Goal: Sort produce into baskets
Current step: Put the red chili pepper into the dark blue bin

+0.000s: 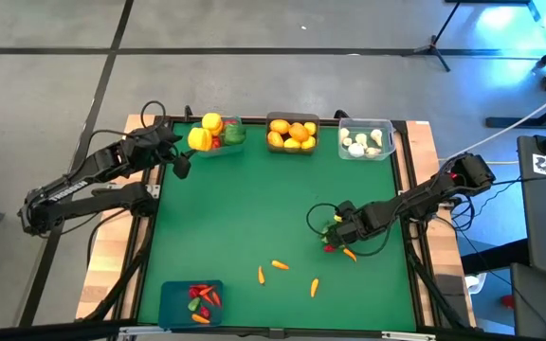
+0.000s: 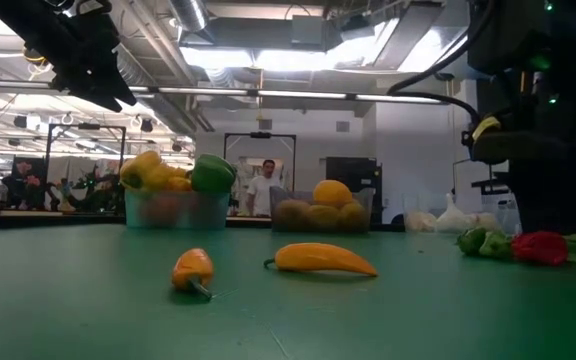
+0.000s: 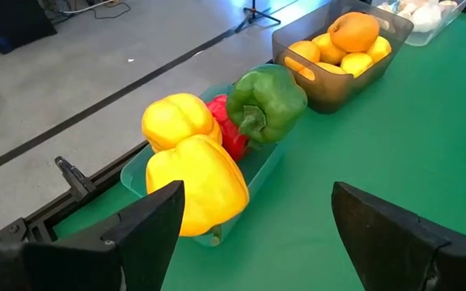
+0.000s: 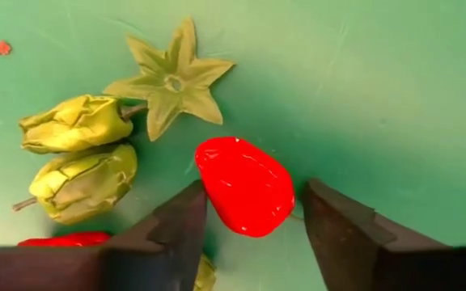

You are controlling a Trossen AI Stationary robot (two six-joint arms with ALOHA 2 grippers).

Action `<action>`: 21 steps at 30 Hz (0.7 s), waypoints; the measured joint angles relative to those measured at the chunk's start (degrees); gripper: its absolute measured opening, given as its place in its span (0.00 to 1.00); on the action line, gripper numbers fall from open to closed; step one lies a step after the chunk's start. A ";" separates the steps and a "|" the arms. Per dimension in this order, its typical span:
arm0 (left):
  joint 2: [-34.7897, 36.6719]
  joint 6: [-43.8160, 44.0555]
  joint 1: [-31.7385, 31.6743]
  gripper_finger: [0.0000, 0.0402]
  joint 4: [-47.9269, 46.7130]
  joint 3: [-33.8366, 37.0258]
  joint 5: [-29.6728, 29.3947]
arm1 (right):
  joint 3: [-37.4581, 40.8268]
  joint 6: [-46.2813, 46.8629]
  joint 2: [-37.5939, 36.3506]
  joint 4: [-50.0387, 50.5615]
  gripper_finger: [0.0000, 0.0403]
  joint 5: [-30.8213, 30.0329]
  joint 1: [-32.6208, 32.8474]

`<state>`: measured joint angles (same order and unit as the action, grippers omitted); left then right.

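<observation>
The teal bin (image 1: 221, 135) at the far left holds yellow, red and green peppers. A big yellow pepper (image 3: 196, 184) lies on the heap at the bin's left end. My left gripper (image 1: 180, 159) hovers open just left of that bin, its fingers (image 3: 148, 230) short of the pepper. My right gripper (image 1: 334, 230) is low over the mat at the right, open, its fingers on either side of a red piece of produce (image 4: 245, 186). Two small green peppers (image 4: 83, 149) and a green star-shaped stem cap (image 4: 172, 81) lie beside it. My right gripper comes down from above with one finger (image 4: 180, 222) right at the red piece's edge (image 4: 209, 190) and the other standing off it. I cannot tell whether it touches. The red piece lies flat on the mat.
A dark grey bin (image 1: 292, 133) of oranges and lemons and a clear bin (image 1: 366, 140) of garlic stand along the far edge. A blue bin (image 1: 192, 301) with chillies stands at the near left. Several small orange peppers (image 1: 280, 265) lie on the green mat.
</observation>
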<state>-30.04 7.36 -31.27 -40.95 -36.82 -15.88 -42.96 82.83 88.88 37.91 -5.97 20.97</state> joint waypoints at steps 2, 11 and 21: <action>0.00 0.02 0.00 0.77 0.00 0.00 0.00 | 0.00 -0.02 0.02 -0.21 0.45 0.12 0.00; 0.00 0.06 0.00 0.77 0.00 -0.02 0.00 | -2.14 -0.63 0.34 -0.57 0.20 -1.00 0.00; 0.00 0.09 0.00 0.77 0.00 0.00 0.00 | -5.88 -0.74 0.37 -1.38 0.09 -3.13 0.00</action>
<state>-30.04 7.44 -31.27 -40.95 -36.82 -15.88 -48.84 82.08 89.25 36.53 -9.10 20.97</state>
